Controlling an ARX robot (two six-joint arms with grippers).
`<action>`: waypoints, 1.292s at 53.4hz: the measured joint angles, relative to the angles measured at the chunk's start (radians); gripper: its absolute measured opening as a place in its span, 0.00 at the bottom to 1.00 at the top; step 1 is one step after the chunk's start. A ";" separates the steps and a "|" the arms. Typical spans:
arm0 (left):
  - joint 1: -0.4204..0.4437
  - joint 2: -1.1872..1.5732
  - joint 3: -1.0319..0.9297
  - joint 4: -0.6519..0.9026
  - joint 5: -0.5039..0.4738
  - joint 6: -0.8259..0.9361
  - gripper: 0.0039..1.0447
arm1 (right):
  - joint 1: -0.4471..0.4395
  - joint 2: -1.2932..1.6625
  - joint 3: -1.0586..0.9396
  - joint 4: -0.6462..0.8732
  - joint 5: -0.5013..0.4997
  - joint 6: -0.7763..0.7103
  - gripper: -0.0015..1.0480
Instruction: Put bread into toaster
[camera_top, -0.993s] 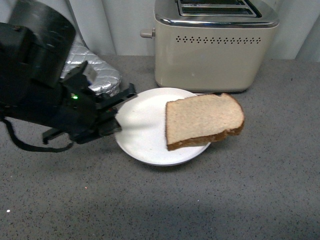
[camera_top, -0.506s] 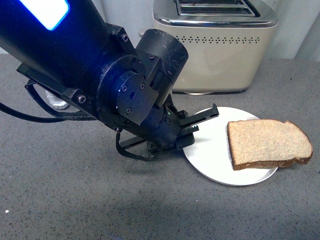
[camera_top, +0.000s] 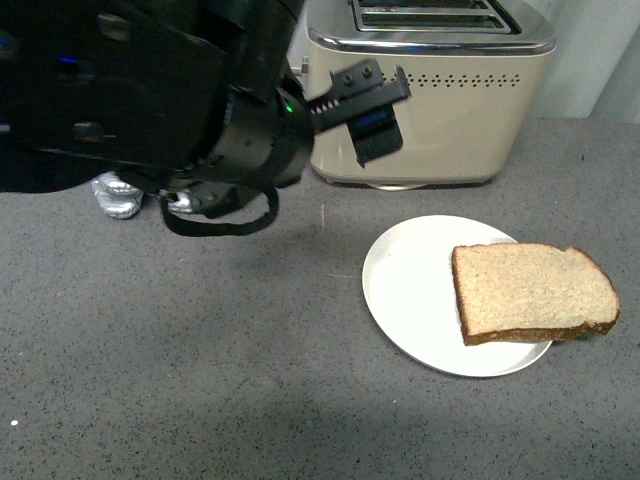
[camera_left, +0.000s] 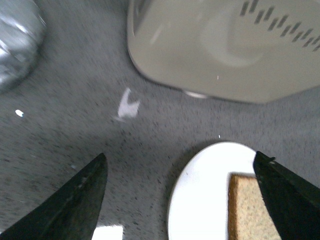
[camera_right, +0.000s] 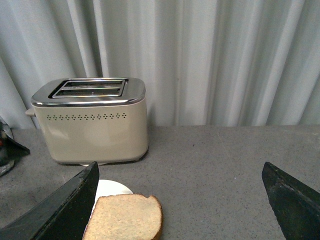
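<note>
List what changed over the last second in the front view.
The plate carrying the bread slid right and toward the robot, then stopped. The left end effector rose from the plate's left rim to in front of the toaster, open and empty. The toaster stayed put.

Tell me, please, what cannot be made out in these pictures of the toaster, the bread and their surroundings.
- Silver mitt: in the front view it is mostly hidden behind the left arm; in the left wrist view it is blurred and cut off by the picture's edge.
- Toaster slots: the front view's top edge cuts them off, and the right wrist view is too shallow to show their insides.
- Bread: both wrist views cut it off at the bottom edge.
</note>
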 joint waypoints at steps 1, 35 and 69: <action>-0.001 -0.026 -0.024 0.018 -0.018 0.009 0.85 | 0.000 0.000 0.000 0.000 0.000 0.000 0.91; 0.320 -0.804 -0.878 0.676 -0.013 0.649 0.03 | 0.000 0.000 0.000 0.000 0.000 0.000 0.91; 0.529 -1.376 -0.967 0.217 0.185 0.657 0.03 | 0.000 0.000 0.000 0.000 0.000 0.000 0.91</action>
